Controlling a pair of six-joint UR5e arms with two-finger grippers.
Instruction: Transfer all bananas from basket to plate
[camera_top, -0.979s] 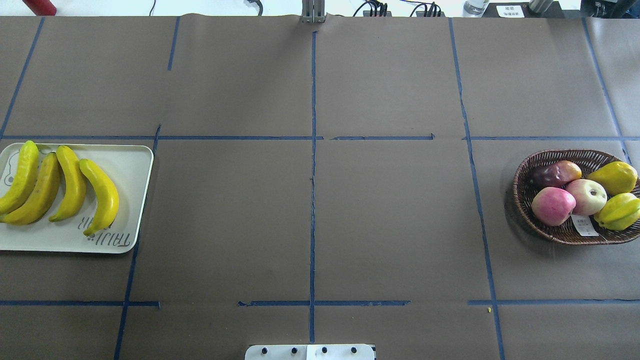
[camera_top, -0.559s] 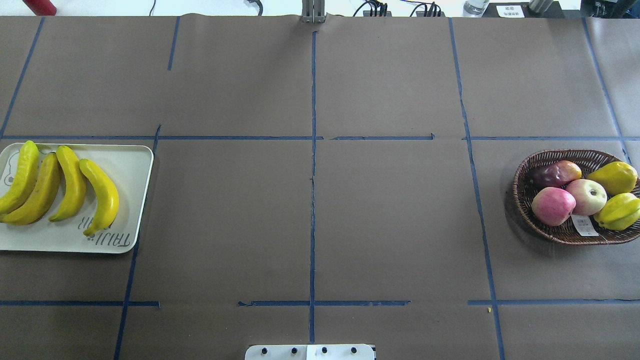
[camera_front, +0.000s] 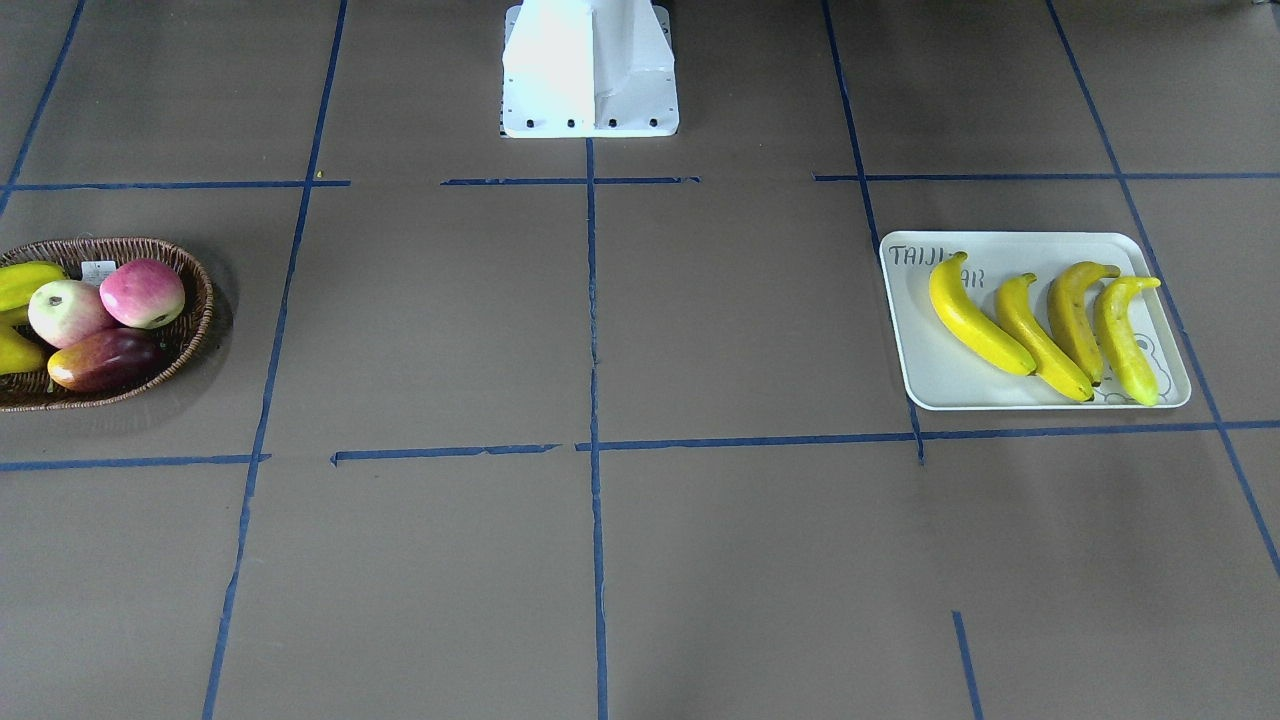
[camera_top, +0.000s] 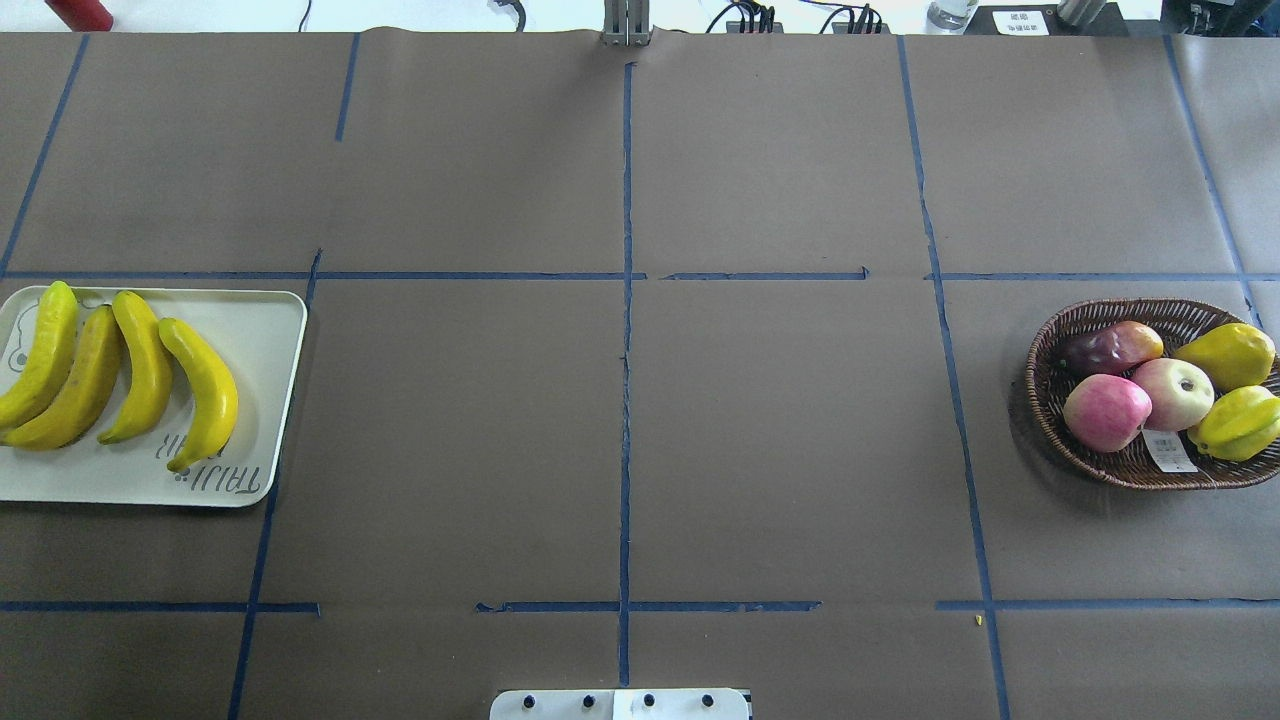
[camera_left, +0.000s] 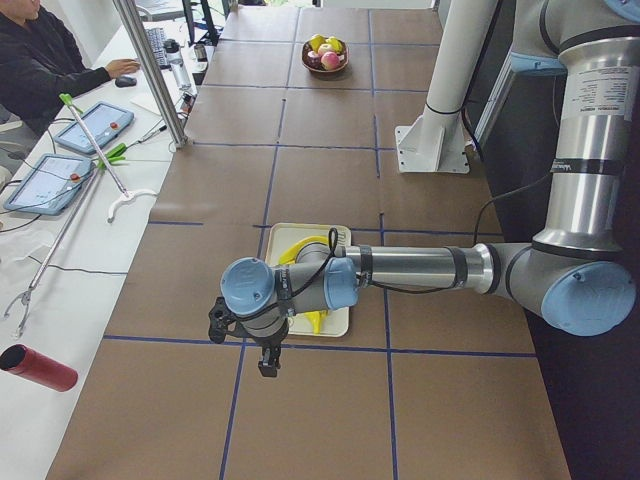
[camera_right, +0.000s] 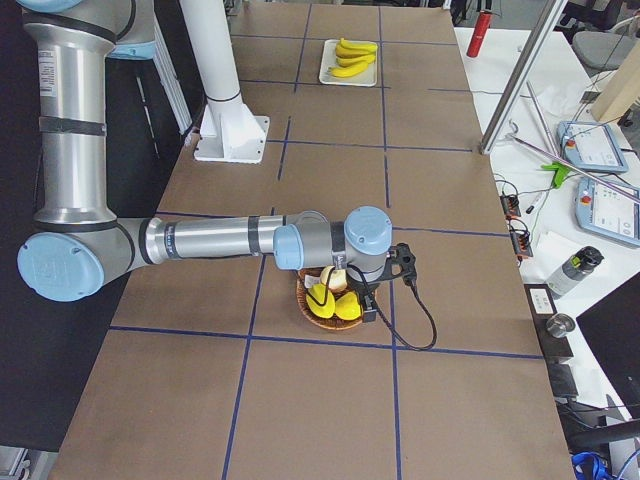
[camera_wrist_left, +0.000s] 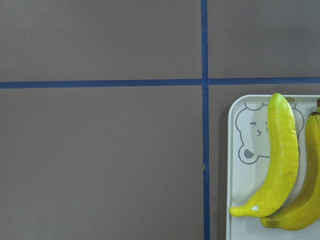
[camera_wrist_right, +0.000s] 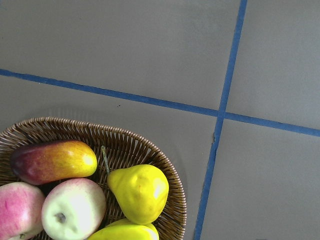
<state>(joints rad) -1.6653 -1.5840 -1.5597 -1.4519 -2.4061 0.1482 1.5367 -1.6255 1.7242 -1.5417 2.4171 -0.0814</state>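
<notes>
Brown paper crossed with blue tape lines covers the table (camera_top: 780, 440), and nothing on it has shifted over the last second. The four long, curved, bright-yellow bananas (camera_top: 150, 370) lie side by side on the pale white rectangular plate (camera_top: 265, 335) with grey lettering. They are well apart from the shallow dark-brown woven wicker basket (camera_top: 1045, 405), which holds round pink-red apples (camera_top: 1105, 410) and other fruit. From the side views, the left gripper (camera_left: 268, 362) hangs above the table just beside the plate's bear-face end, with the bananas near it. The right gripper (camera_right: 367, 308) hangs over the basket. I cannot tell how far either is open.
</notes>
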